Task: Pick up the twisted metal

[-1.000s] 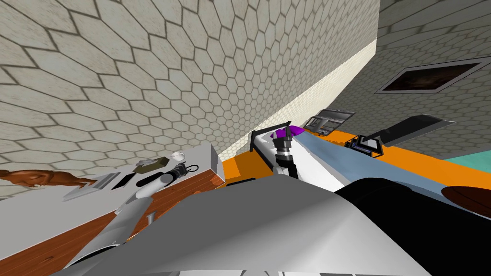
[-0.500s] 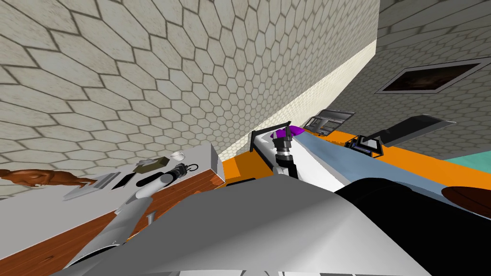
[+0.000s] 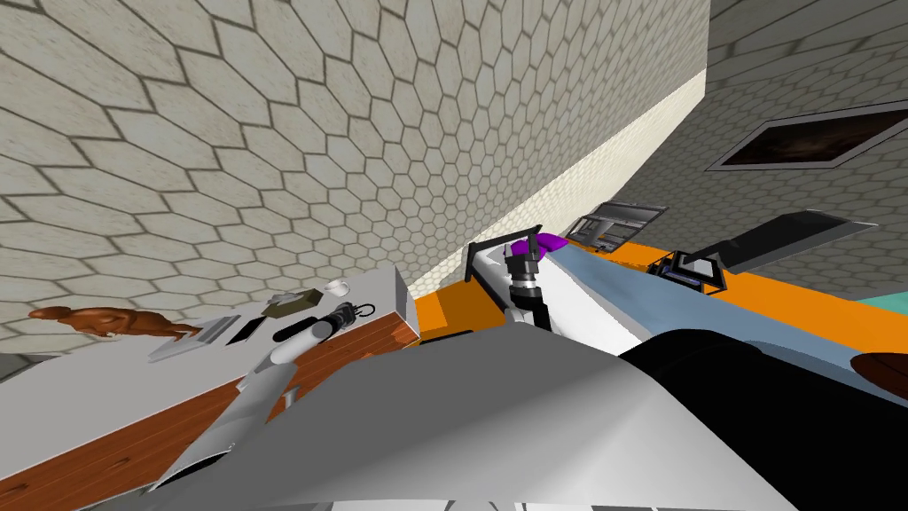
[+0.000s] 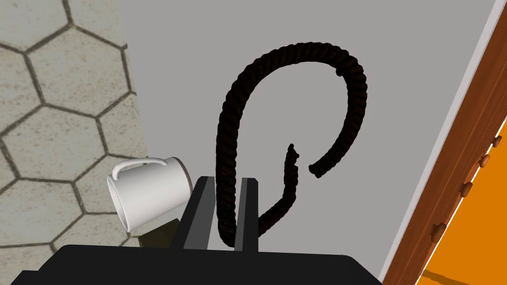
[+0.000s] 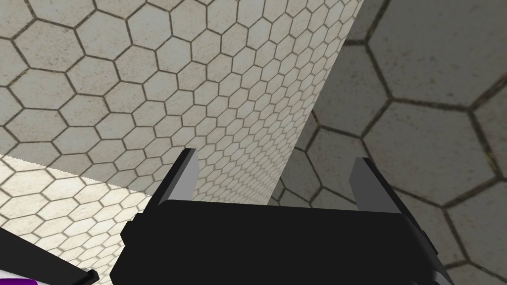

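Note:
The twisted metal (image 4: 225,148) is a black, rope-like strand bent into an open loop, lying over a grey cabinet top (image 4: 396,99). My left gripper (image 4: 228,182) is shut on one side of the loop, near its lower end, with a finger pressing each side of the strand. In the head view the loop (image 3: 362,310) juts out of the left gripper (image 3: 348,312) near the cabinet's right end. My right gripper (image 3: 523,251) is raised in front of my chest, and its fingers stand open (image 5: 274,173) with nothing between them.
A white mug (image 4: 148,190) stands right beside the left gripper, with an olive box (image 3: 297,300) next to it. Flat dark and grey items (image 3: 244,330) and a brown animal figure (image 3: 106,321) sit further left. The cabinet's wooden front (image 4: 475,148) drops to an orange floor.
My left gripper's fingers have closed on the loop's strand. The head camera has shifted a little, so the whole view has slid; the right arm has stayed put.

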